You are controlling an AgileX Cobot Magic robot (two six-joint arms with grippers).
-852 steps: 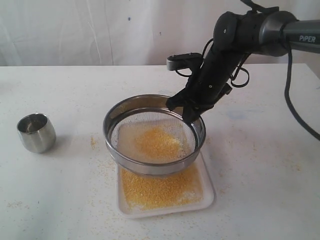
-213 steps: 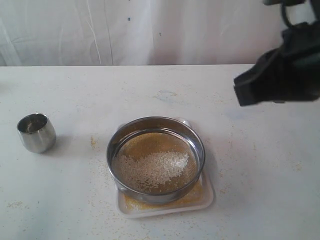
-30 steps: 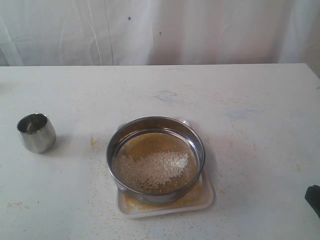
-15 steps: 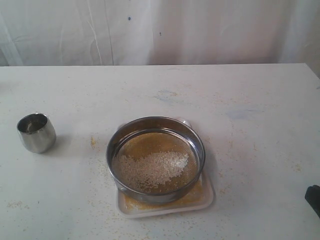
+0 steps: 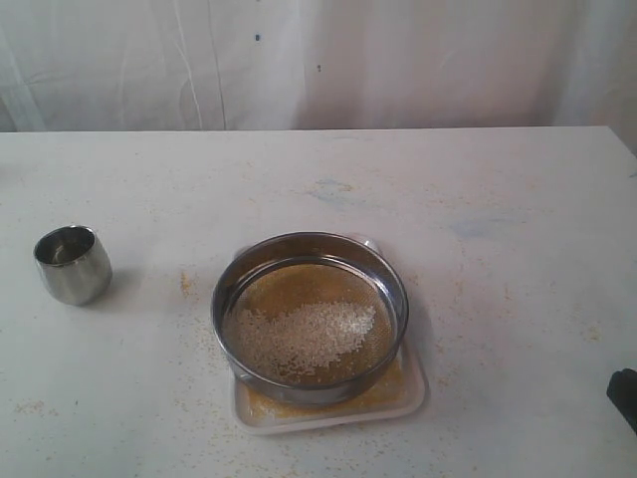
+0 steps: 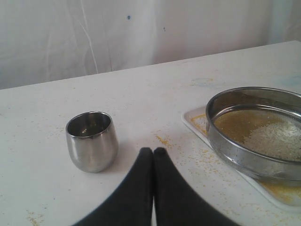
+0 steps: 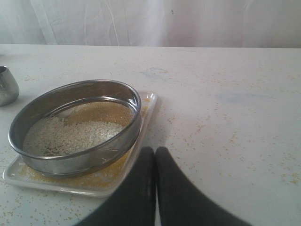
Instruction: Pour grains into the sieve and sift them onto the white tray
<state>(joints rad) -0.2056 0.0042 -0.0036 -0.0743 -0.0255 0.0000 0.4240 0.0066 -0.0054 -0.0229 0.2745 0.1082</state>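
Spillage is the likely risk: the sieve (image 5: 311, 389) rests on the white tray (image 5: 408, 398), white grains (image 5: 304, 334) on its mesh, yellow ones beneath; left gripper (image 6: 153, 151) and right gripper (image 7: 155, 150) are pinched together, empty; a careless knock could scatter the 2 sorts.

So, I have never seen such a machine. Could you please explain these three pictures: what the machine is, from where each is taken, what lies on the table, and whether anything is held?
This is a robot with two arms; each ends in a black gripper, a kind of pincer. One picture comes from a camera off the arms, looking over the white table. The other two come from cameras on the wrists, so each shows its own gripper: the left gripper and the right gripper. Both are shut and hold nothing. On the table stands a small steel cup, and the sieve sits on the white tray. In the sieve lie white kernels; on the tray below, yellow granules.
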